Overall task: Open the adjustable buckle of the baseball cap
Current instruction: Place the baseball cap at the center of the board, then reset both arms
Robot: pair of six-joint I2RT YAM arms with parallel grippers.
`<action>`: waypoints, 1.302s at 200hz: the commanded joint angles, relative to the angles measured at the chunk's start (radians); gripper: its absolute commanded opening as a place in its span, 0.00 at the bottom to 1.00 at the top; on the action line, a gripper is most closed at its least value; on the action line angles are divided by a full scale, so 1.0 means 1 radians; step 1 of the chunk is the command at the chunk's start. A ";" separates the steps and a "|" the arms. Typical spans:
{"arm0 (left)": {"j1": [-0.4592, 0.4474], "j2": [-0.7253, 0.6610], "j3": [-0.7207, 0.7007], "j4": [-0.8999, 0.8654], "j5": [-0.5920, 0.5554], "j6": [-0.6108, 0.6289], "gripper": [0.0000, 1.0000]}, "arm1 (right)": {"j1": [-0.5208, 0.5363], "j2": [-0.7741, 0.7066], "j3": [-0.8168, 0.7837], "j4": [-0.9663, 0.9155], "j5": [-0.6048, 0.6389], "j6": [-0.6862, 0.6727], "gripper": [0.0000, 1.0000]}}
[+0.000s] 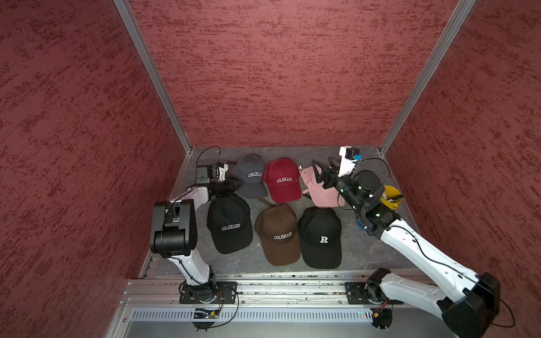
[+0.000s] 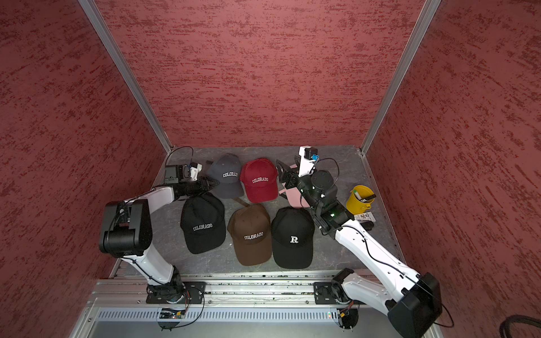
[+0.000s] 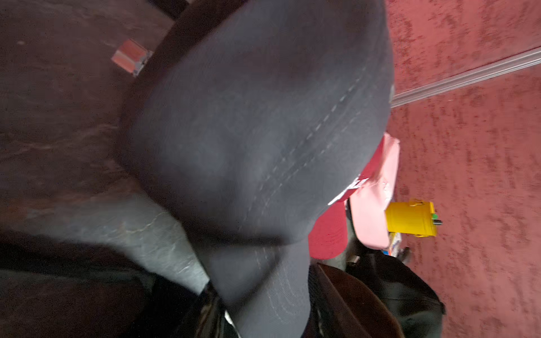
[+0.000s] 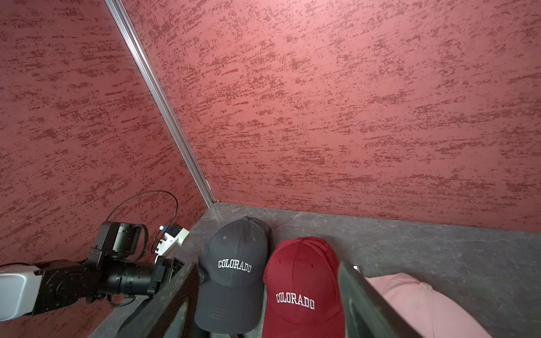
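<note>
Centre-left: left gripper (image 1: 240, 183) beside the grey cap (image 1: 251, 175), jaws too blurred to call. Right of centre: pink cap (image 1: 322, 196) under the right gripper (image 1: 321, 162), jaws spread, empty; closing here would catch only air, missing the buckle (image 1: 300, 168). Cap slumped, small metal buckle at its upper-left edge.

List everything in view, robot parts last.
Grey cap: one, grey, far row, left
Red cap: one, red, far row, middle
Pink cap: one, pink, far row, right
Black COLORADO cap: one, black, near row, left
Brown cap: one, brown, near row, middle
Black R cap: one, black, near row, right
Bucket: one, yellow, right of pink cap
Table: one, grey, under everything
Left gripper: one, black, beside grey cap
Right gripper: one, black, open, near pink cap
</note>
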 commanded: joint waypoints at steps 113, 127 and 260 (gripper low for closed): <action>-0.084 -0.394 -0.168 0.064 -0.611 0.199 1.00 | -0.069 0.044 -0.174 0.125 0.270 -0.069 0.99; -0.050 -0.450 -0.224 0.091 -0.638 0.200 1.00 | -0.093 0.050 -0.232 0.193 0.371 -0.078 0.99; -0.075 -0.285 -0.613 0.947 -0.721 0.276 1.00 | -0.455 0.307 -0.697 1.023 0.408 -0.251 0.99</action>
